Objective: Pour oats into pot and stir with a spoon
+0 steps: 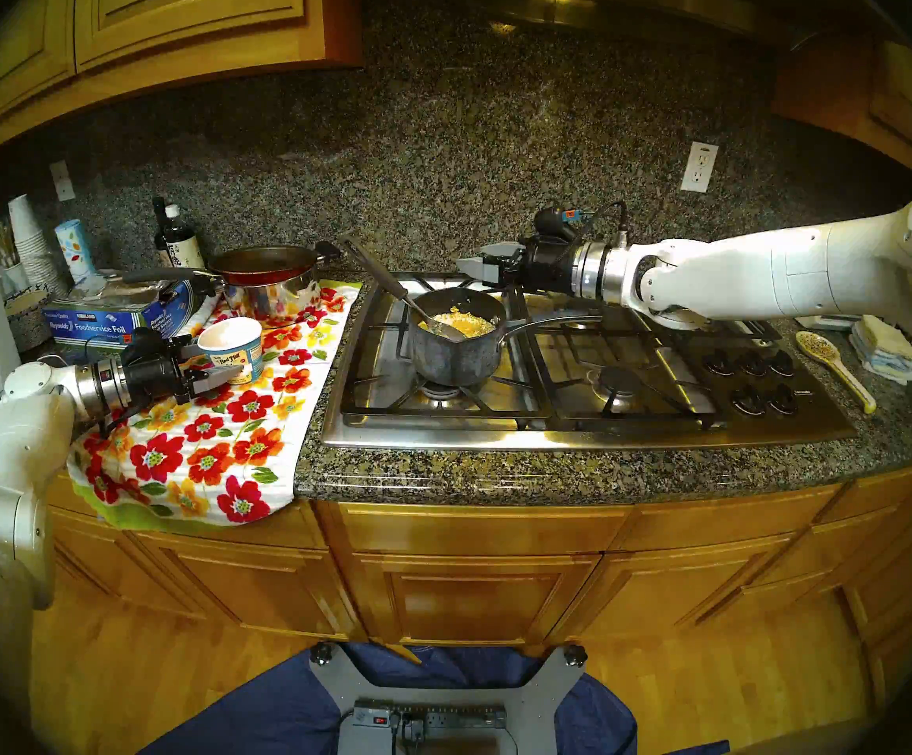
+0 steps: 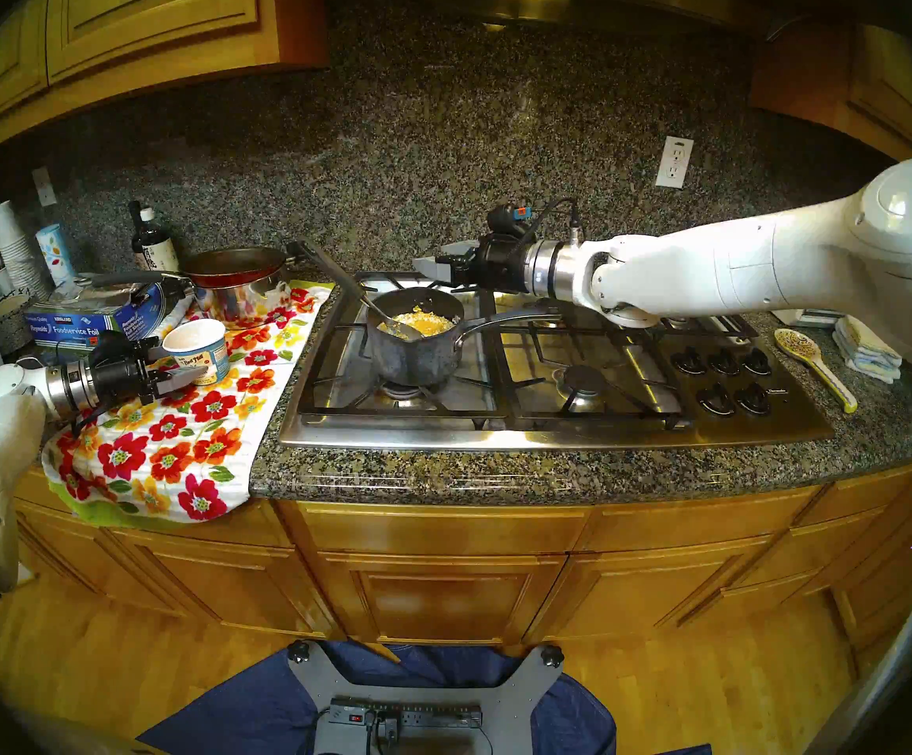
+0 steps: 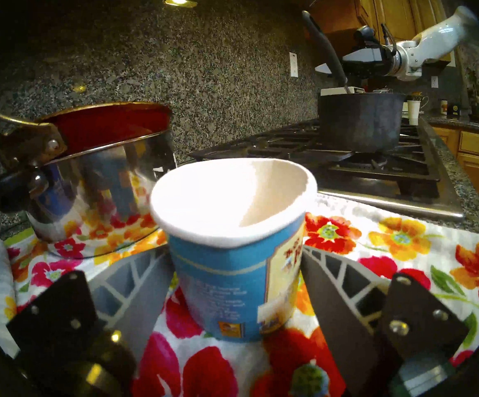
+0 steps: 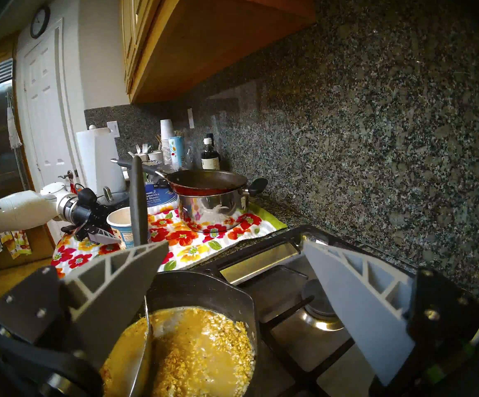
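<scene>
The dark grey pot (image 1: 456,356) stands on the front left burner, its thin silver handle pointing right. Yellow oats (image 1: 467,323) lie wet inside it (image 4: 204,353). The spoon (image 1: 383,277) rests in the pot, bowl in the oats and black handle leaning up to the back left. The white and blue oatmeal cup (image 1: 233,345) stands upright on the floral towel, its inside looking white. My left gripper (image 3: 232,253) is shut on the cup, one finger on each side, and the rim is slightly bent. My right gripper (image 4: 235,243) hangs open just behind the pot, holding nothing.
A shiny steel pot with a red pan (image 1: 268,280) on it stands behind the cup. A foil box (image 1: 99,323), a dark bottle (image 1: 176,242) and stacked paper cups sit at the back left. Right of the stove knobs (image 1: 753,378) lie a speckled spoon rest (image 1: 830,361) and folded cloths (image 1: 881,351).
</scene>
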